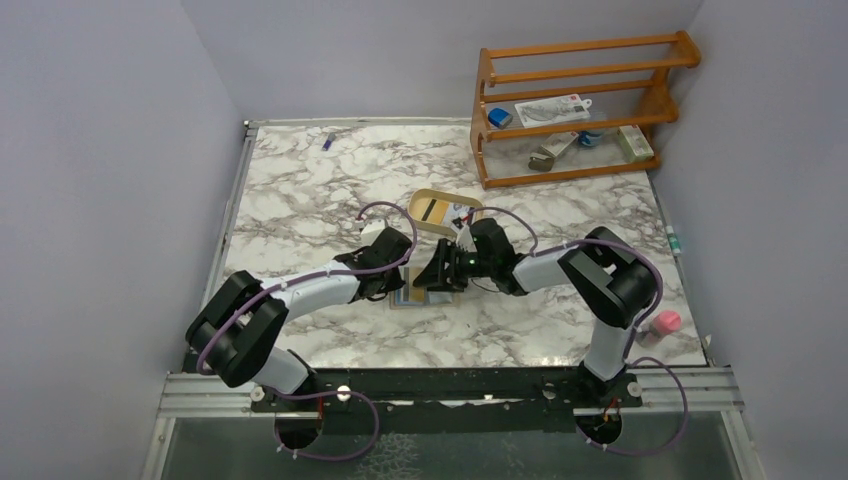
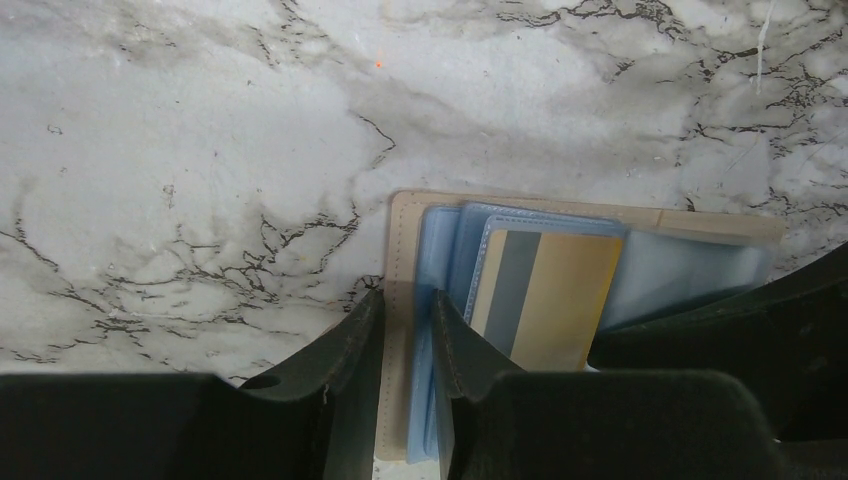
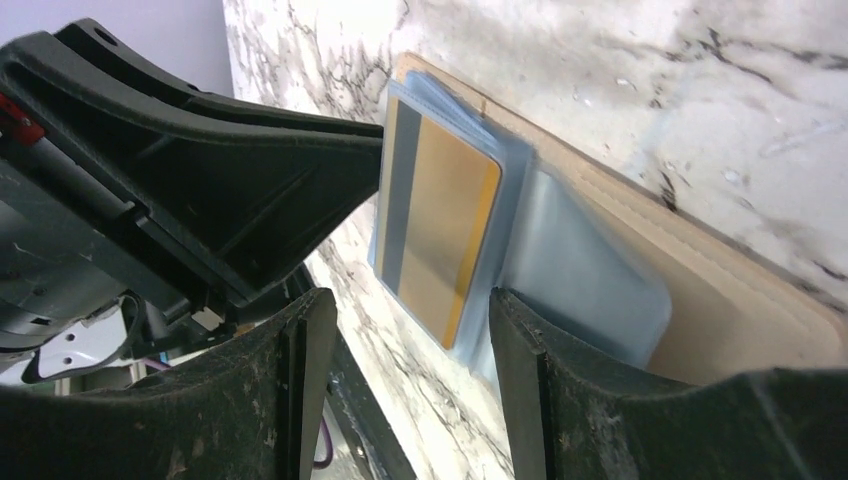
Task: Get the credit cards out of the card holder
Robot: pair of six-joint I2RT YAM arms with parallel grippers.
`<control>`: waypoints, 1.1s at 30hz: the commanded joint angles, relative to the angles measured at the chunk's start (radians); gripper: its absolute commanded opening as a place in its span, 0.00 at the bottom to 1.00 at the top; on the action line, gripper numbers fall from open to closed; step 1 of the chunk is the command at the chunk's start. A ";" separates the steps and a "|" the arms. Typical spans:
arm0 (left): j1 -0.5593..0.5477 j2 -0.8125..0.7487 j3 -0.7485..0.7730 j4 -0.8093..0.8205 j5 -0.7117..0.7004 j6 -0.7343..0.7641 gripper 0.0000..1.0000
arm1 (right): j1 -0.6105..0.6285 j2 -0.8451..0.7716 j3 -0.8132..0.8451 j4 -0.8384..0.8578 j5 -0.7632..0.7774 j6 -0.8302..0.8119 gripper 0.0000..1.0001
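Observation:
The tan card holder [image 2: 402,250] lies open on the marble table, its pale blue plastic sleeves [image 2: 440,240] fanned out. A gold card with a grey stripe [image 2: 540,300] sits in the top sleeve. My left gripper [image 2: 410,325] is shut on the holder's left edge, pinching the tan cover and some sleeves. My right gripper [image 3: 410,345] is open, its jaws either side of the gold card's [image 3: 440,225] near end, just short of it. In the top view both grippers [image 1: 400,285] [image 1: 432,280] meet over the holder [image 1: 408,299].
An oval tan tray [image 1: 445,208] lies just behind the grippers. A wooden rack [image 1: 575,105] with small items stands at the back right. A pink object [image 1: 667,322] is at the right edge. A small blue item [image 1: 327,141] lies back left.

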 commanded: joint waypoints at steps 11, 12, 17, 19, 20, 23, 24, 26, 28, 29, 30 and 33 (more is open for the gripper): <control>0.001 0.035 -0.065 -0.004 0.078 -0.022 0.24 | 0.037 0.099 0.024 0.123 0.005 0.067 0.63; 0.001 0.036 -0.067 -0.002 0.078 -0.022 0.24 | 0.037 0.103 0.015 0.159 -0.002 0.079 0.63; 0.001 0.038 -0.079 0.003 0.080 -0.024 0.24 | 0.037 0.134 -0.056 0.383 -0.034 0.165 0.63; 0.002 0.037 -0.084 0.003 0.078 -0.023 0.24 | 0.036 0.144 -0.081 0.475 -0.042 0.193 0.62; 0.001 0.037 -0.086 0.003 0.078 -0.024 0.24 | 0.037 0.149 -0.091 0.514 -0.047 0.204 0.62; 0.001 0.035 -0.094 0.004 0.076 -0.025 0.24 | 0.037 0.141 -0.126 0.609 -0.045 0.221 0.61; 0.001 0.033 -0.097 0.005 0.075 -0.025 0.24 | 0.035 0.132 -0.136 0.622 -0.040 0.222 0.61; 0.001 0.030 -0.102 0.004 0.073 -0.026 0.24 | 0.036 0.114 -0.164 0.656 -0.022 0.221 0.61; 0.002 0.029 -0.106 0.006 0.072 -0.027 0.24 | 0.036 0.104 -0.186 0.692 -0.004 0.229 0.61; 0.001 0.029 -0.107 0.007 0.072 -0.027 0.24 | 0.036 0.106 -0.194 0.714 0.002 0.236 0.61; 0.001 0.029 -0.110 0.008 0.072 -0.028 0.24 | 0.036 0.111 -0.202 0.744 0.006 0.249 0.61; 0.001 0.029 -0.112 0.010 0.073 -0.029 0.24 | 0.037 0.144 -0.221 0.867 0.014 0.297 0.61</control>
